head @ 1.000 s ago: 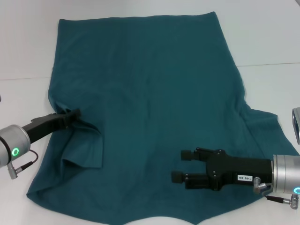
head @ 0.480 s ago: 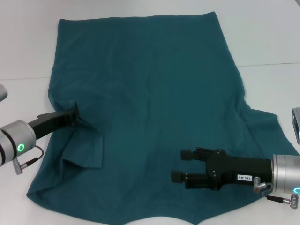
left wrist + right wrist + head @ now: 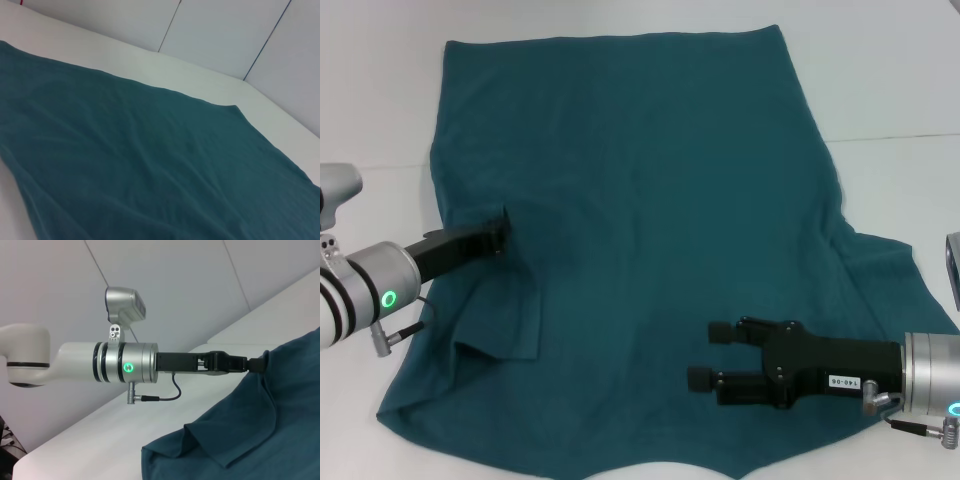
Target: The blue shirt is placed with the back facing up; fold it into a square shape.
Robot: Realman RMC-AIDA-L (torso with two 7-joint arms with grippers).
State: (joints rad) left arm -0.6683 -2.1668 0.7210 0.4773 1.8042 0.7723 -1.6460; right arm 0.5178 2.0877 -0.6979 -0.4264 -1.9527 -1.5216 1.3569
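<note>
The blue shirt (image 3: 650,240) lies spread flat on the white table (image 3: 890,90), plain side up, its straight hem at the far edge and its sleeves toward me. My left gripper (image 3: 501,235) reaches in from the left and is clenched on a pinch of cloth by the shirt's left sleeve; the fabric around it is lifted and a loose fold (image 3: 505,320) hangs just below it, toward my body. In my right wrist view the same left gripper (image 3: 257,365) shows at the end of its silver arm, its black fingers biting the raised edge of the shirt (image 3: 260,435), with the sleeve drooping in a crease beneath.

My right gripper (image 3: 710,355) hovers low over the near right part of the shirt, pointing left, its two padded fingertips (image 3: 719,331) spread apart and grasping nothing. The right sleeve spreads out beside that arm
</note>
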